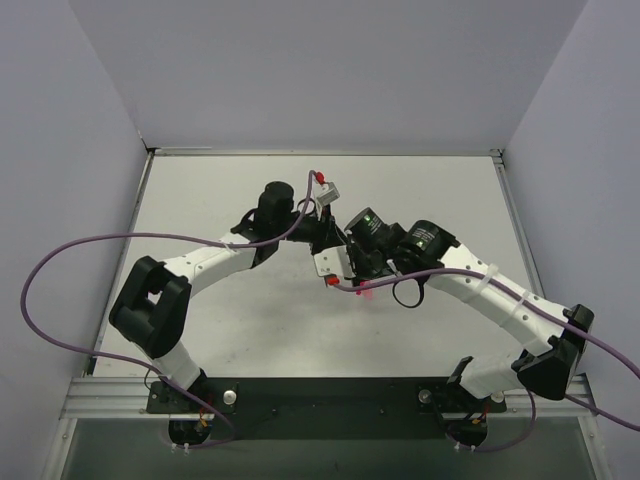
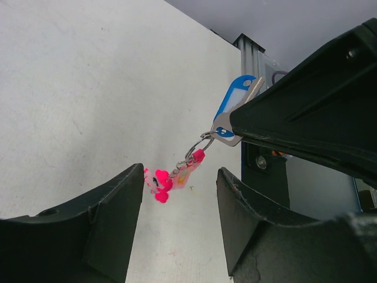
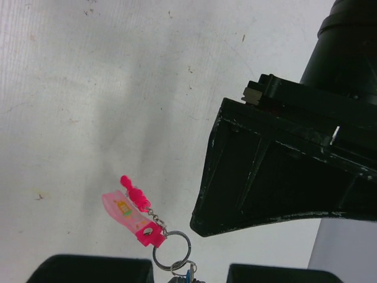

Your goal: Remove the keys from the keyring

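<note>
My right gripper point(image 3: 188, 276) is shut on the blue key point(image 2: 234, 99), pinching its blue head and short silvery blade. The thin silvery keyring point(image 3: 171, 249) hangs from that key, above the table. From the ring dangle the pink charms point(image 3: 131, 213), a flat pink piece and a small pink one on a short chain. My left gripper point(image 2: 179, 180) is open just below them. The pink charms point(image 2: 160, 184) hang close to its left fingertip point(image 2: 126, 188), and nothing lies between the fingers. In the top view both grippers meet mid-table, the pink charms point(image 1: 365, 290) showing below them.
The white tabletop point(image 1: 230, 180) lies beneath both grippers, walled by grey panels at the back and sides. A metal frame post point(image 2: 250, 50) stands at the table's edge. Purple cables point(image 1: 60, 250) loop off each arm.
</note>
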{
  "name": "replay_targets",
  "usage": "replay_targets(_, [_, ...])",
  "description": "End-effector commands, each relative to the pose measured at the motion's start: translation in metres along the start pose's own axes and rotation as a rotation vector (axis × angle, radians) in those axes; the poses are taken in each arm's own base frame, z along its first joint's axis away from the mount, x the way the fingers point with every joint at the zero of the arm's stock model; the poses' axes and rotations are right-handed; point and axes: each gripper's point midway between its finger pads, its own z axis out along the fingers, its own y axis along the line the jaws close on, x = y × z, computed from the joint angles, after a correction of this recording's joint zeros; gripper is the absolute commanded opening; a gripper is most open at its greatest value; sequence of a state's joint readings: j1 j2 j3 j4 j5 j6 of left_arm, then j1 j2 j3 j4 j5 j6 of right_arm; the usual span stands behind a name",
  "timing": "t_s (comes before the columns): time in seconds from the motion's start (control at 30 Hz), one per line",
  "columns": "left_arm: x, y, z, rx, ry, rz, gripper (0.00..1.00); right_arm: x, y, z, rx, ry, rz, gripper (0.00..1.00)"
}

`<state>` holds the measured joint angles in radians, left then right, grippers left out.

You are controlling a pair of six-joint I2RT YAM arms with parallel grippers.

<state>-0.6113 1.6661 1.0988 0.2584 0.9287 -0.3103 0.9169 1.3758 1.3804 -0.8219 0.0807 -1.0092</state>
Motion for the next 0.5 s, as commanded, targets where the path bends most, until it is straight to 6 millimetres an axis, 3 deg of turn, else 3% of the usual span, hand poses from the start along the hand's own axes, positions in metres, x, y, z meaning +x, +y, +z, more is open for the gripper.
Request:
replay_targets(0.0, [-0.022, -0.017, -0.005, 0.056, -0.061, 0.097, 0.62, -0.005, 0.001, -0.011, 0.000, -0.076, 0.049, 0.00])
replay_targets(0.47, [-0.024, -0.036, -0.016, 0.194, -0.152, 0.200, 0.65, -0.021, 0.008, -0.020, -0.090, -0.171, 0.071, 0.00])
